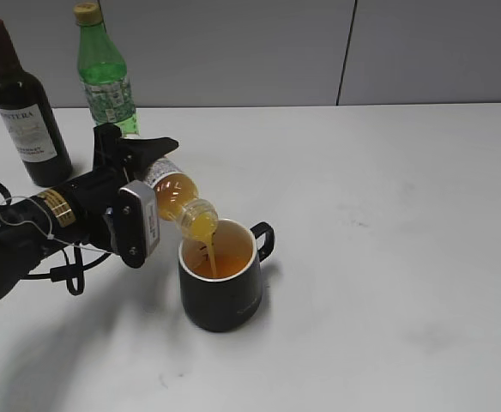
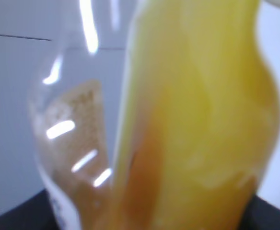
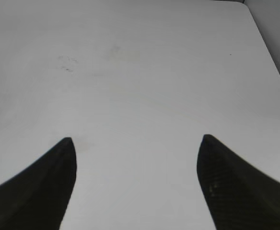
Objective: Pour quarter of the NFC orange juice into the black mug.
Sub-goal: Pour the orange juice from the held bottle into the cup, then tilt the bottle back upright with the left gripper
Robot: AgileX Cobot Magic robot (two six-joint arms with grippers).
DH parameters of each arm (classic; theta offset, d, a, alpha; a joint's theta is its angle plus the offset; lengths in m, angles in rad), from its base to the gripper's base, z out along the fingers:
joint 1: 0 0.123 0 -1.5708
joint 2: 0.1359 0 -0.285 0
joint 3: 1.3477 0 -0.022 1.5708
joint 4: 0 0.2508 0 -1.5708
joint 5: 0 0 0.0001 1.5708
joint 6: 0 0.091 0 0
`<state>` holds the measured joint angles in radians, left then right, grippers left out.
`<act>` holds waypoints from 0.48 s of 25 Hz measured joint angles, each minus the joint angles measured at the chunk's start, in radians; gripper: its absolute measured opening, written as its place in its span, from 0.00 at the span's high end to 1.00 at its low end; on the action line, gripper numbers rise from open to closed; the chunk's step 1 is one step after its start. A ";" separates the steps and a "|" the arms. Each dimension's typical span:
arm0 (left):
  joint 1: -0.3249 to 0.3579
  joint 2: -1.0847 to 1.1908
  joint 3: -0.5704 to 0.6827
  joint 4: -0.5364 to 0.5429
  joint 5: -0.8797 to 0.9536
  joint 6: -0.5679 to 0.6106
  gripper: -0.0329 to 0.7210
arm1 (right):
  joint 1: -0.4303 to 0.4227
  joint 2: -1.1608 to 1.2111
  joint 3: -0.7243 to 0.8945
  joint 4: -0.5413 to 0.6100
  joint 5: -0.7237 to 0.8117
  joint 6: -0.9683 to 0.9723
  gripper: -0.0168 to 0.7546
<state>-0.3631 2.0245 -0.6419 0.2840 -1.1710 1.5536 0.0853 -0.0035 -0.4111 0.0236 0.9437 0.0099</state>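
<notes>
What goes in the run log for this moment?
left tool: shut on NFC orange juice | tilted, pouring into black mug | right tool: open, idle

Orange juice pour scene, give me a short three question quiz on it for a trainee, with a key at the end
1. True or false: the NFC orange juice is tipped with its neck over the black mug.
2. Which holds the juice bottle? A) left gripper B) right gripper
3. Fill in: behind the arm stand a wine bottle and a ____ bottle with a yellow cap.

Key: 1 true, juice is streaming into the mug. 2 A; the right gripper is open over bare table. 3 green.
</notes>
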 joint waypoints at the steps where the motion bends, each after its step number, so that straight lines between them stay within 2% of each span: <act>1: 0.000 0.000 0.000 0.000 -0.001 0.001 0.33 | 0.000 0.000 0.000 0.000 0.000 0.000 0.21; 12: 0.000 0.000 0.000 0.000 -0.001 0.009 0.33 | 0.000 0.000 0.000 0.000 0.000 0.000 0.21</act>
<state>-0.3631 2.0245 -0.6419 0.2840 -1.1719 1.5625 0.0853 -0.0035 -0.4111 0.0236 0.9437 0.0099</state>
